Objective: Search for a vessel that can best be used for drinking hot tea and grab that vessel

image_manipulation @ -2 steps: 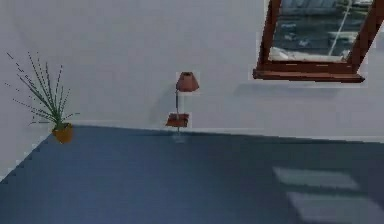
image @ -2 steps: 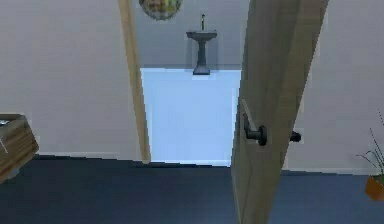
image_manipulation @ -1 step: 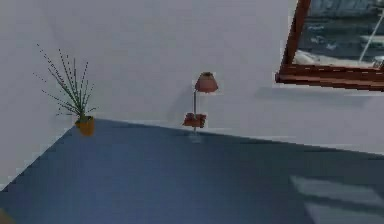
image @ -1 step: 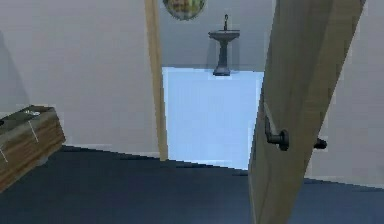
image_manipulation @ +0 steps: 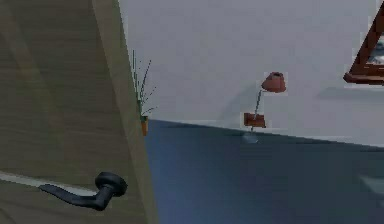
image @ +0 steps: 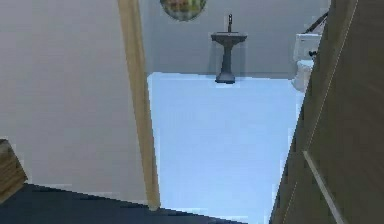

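In the forward view you look through a doorway. Its wooden frame (image: 138, 100) stands left of the middle, and a wooden door (image: 335, 130) fills the near right. Beyond lies a pale blue floor (image: 220, 140). At the far wall stands 1 dark pedestal sink (image: 227, 55), with a round wall ornament (image: 183, 8) up to its left and a white fixture (image: 305, 60) at the far right. Dark blue floor (image: 60, 205) runs along the near edge.

In the arm side view a wooden door (image_manipulation: 60, 90) covers the left, its dark lever handle (image_manipulation: 85, 192) low down. Just right of its edge stands 1 potted plant (image_manipulation: 143, 95). Farther right, 1 lamp (image_manipulation: 272, 82) with a reddish shade stands by the white wall.

You cannot tell the gripper's state, nor where the tea vessel is.
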### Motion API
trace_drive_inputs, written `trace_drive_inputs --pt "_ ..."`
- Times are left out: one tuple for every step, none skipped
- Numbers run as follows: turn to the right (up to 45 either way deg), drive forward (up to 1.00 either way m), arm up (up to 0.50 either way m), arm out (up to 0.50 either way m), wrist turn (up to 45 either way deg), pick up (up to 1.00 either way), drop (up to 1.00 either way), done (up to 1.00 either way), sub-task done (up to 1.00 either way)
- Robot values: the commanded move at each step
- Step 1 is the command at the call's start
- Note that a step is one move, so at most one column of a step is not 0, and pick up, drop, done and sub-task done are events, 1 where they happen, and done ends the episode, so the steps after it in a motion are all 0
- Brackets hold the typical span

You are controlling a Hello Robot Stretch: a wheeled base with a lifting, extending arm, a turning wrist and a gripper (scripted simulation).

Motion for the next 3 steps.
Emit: trace_drive_inputs --pt "3.0 0.00 0.00 0.00 0.0 0.00 0.00 0.00 0.00" --pt "0.0 1.00 0.00 0.00 0.0 0.00 0.00 0.00 0.00" --pt "9.0 0.00 0.00 0.00 0.0 0.00 0.00 0.00 0.00"
